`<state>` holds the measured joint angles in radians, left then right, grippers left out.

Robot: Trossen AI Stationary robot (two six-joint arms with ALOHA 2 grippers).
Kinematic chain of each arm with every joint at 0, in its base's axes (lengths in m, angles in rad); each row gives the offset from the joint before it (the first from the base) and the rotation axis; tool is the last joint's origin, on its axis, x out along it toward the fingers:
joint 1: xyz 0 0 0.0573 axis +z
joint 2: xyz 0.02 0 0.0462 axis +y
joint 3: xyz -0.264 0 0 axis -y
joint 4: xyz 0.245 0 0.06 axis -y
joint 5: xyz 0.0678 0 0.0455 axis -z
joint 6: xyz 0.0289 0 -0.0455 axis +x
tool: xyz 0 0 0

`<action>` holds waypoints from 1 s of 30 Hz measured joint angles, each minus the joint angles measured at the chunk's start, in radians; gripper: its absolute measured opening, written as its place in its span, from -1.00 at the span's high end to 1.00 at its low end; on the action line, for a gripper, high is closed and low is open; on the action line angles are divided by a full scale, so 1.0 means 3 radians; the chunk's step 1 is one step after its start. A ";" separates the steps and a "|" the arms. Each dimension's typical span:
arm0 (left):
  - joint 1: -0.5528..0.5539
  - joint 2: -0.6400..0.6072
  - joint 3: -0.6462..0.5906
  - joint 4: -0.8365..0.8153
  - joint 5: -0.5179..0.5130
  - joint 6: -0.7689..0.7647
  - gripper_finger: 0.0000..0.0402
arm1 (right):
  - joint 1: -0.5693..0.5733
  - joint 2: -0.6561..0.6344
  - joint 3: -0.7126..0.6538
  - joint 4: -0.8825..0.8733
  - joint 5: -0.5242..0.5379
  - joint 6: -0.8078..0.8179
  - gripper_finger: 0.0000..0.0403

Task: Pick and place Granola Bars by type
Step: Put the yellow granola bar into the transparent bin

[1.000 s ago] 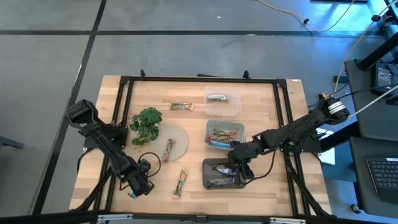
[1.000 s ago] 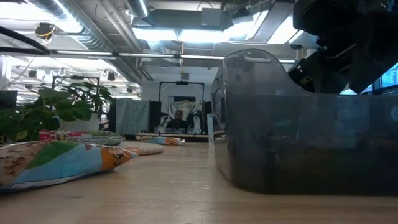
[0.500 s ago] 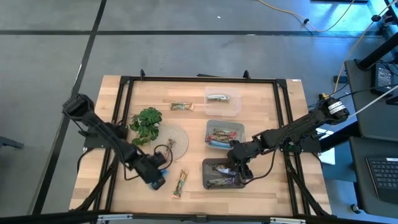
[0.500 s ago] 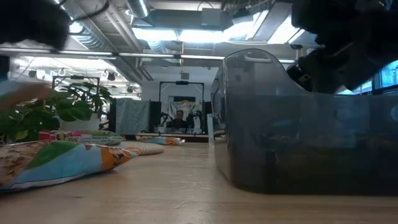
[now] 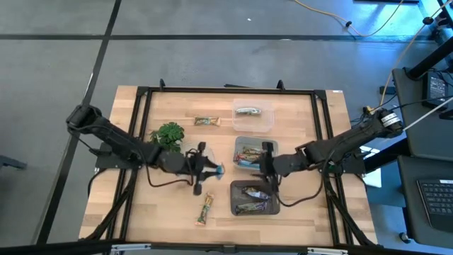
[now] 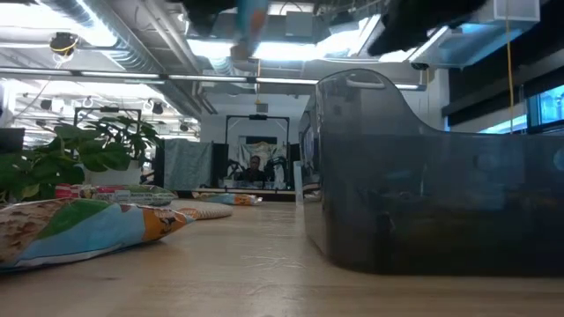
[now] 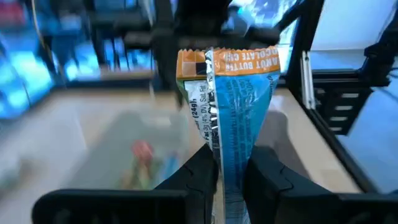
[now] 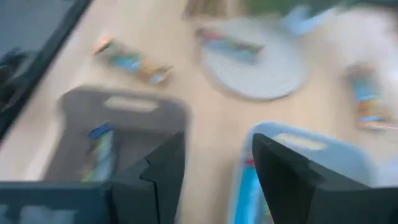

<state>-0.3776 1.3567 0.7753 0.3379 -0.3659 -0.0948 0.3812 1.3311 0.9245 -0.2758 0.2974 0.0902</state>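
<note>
My left gripper [image 5: 210,171] hovers above the table's middle, just right of the clear disc [image 5: 197,156], shut on a bright blue granola bar [image 7: 239,106] with an orange end. My right gripper [image 5: 267,168] is open and holds nothing, above the gap between the middle bin [image 5: 255,151] and the dark bin [image 5: 253,198]. Both bins hold bars, and the far clear bin [image 5: 253,117] holds one. Loose bars lie flat on the table, one far [image 5: 207,121] and one near [image 5: 205,210]. In the low view the blue bar [image 6: 251,22] shows high up. My left gripper pinches the blue bar between its two fingers [image 7: 205,174] at one end of the wrapper [image 7: 231,163]. The bar juts straight out beyond the fingertips, its orange crimped end [image 7: 227,62] farthest from them. It is lifted clear of the table.
A leafy plant sprig [image 5: 168,134] lies left of the disc. Black frame rails [image 5: 141,106] run along the table's sides. Another bar [image 8: 227,43] rests on the disc. Bare wood shows at the near left [image 5: 134,212].
My left gripper has swung from the near left corner toward the table's right and far edge, rising, with the blue bar carried along clear of the table. My right gripper has risen out of the dark bin and drawn back toward the far edge.
</note>
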 joint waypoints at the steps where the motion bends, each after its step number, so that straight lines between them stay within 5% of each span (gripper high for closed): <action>1: 0.0046 0.0001 -0.0001 0.0104 0.0050 0.0193 0.72 | -0.0015 -0.0006 0.0000 0.0037 0.0125 0.0006 0.06; 9: 0.0405 0.0030 -0.0001 0.0635 0.0603 0.0721 0.73 | -0.0167 0.0007 0.0000 0.0553 0.0107 -0.0216 0.04; 14: 0.0539 0.0197 -0.0001 0.0811 0.0931 0.0761 0.72 | -0.0254 0.0009 -0.0001 0.0839 -0.0013 -0.0346 -0.17; 21: 0.0616 0.0403 0.0000 0.1220 0.0949 0.1052 0.74 | -0.0333 0.0040 -0.0001 0.1165 -0.0012 -0.0377 -0.44; 30: 0.0652 0.0418 0.0000 0.1542 0.0953 0.1060 0.74 | -0.0330 0.0202 -0.0002 0.1444 -0.0041 -0.0393 -0.46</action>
<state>-0.1822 1.4821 0.7752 0.8005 -0.0799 0.2233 0.2821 1.3918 0.9239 0.1575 0.2852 -0.0278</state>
